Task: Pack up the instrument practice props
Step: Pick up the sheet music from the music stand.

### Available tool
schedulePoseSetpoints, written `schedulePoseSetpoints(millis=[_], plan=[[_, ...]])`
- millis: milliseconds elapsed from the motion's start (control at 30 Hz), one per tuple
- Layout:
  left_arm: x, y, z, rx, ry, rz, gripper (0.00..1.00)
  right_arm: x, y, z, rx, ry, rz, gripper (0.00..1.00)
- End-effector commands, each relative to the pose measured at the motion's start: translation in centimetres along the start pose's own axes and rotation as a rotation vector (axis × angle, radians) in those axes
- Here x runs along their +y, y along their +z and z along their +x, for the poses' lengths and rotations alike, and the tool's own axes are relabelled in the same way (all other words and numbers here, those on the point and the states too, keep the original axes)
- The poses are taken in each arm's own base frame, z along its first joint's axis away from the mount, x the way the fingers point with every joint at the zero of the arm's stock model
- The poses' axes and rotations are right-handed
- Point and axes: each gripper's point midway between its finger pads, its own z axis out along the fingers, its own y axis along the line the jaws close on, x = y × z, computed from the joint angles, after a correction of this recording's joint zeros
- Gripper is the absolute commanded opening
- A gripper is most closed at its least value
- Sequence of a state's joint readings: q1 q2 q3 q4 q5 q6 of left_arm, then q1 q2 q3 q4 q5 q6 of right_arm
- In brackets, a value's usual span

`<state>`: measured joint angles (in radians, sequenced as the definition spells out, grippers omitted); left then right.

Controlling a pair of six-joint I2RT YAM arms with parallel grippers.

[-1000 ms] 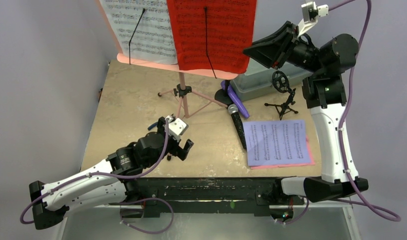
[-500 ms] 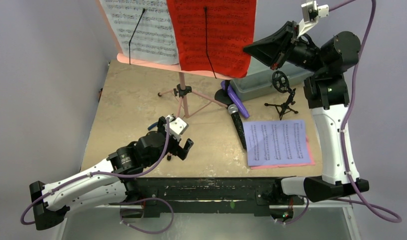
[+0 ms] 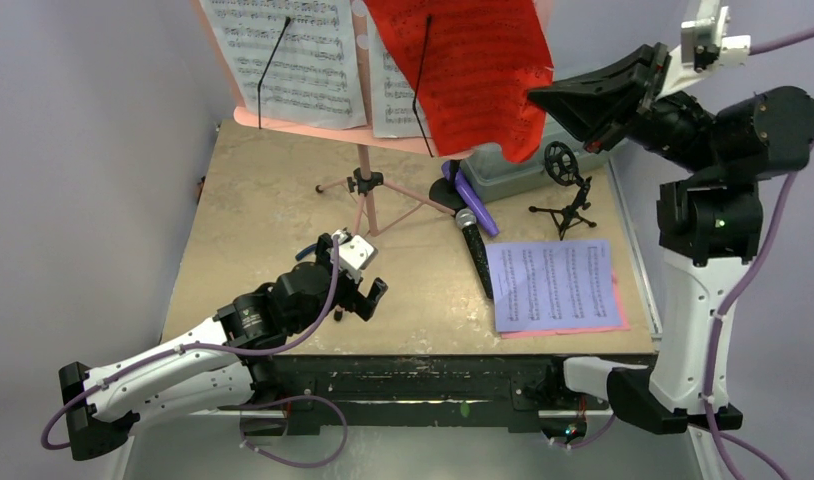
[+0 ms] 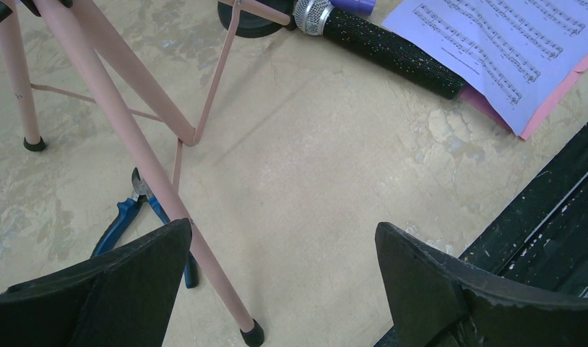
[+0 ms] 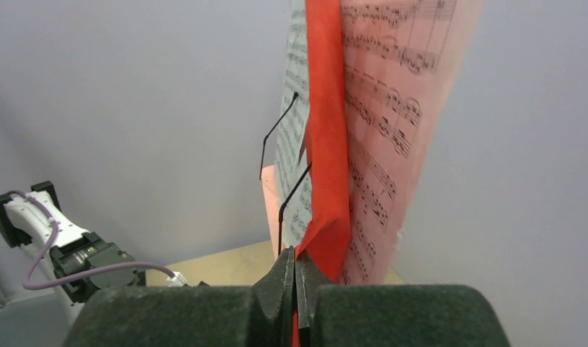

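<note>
The pink music rack stands at the back on its tripod, with a white sheet on its left half. My right gripper is shut on the lower corner of the red sheet, which hangs tilted and pulled rightward off the panel. Behind it shows another white sheet. The lavender sheet lies flat at the front right. Next to it lie the black silver-headed mic and the purple mic. My left gripper hovers open beside a tripod leg.
A black mic support stands before the translucent lidded box. Blue-handled pliers lie under the tripod near my left fingers. The table's black front rail runs below the lavender sheet. A wall stands close behind the rack.
My right arm swung right with the red sheet pinched, dragging it sideways and tilting it. A white sheet behind it came into view. The left arm stayed still.
</note>
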<state>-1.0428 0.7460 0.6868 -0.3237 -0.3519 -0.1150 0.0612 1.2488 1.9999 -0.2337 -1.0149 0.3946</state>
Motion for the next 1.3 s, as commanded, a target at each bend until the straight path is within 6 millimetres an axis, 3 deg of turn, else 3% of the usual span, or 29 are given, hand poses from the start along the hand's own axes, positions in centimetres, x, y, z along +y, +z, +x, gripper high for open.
schedulePoseSetpoints(millis=[0, 700, 1267], plan=[[0.0, -0.2, -0.7, -0.027, -0.010, 0.008, 0.99, 1.5, -1.3, -2.2, -0.018, -0.110, 0.009, 0.00], [-0.1, -0.3, -0.8, -0.031, -0.013, 0.014, 0.99, 4.6, -3.5, -6.8, -0.062, -0.322, 0.083, 0.00], [-0.1, -0.3, -0.8, -0.029, -0.012, 0.016, 0.99, 5.7, -4.7, -6.8, -0.037, -0.396, 0.131, 0.00]])
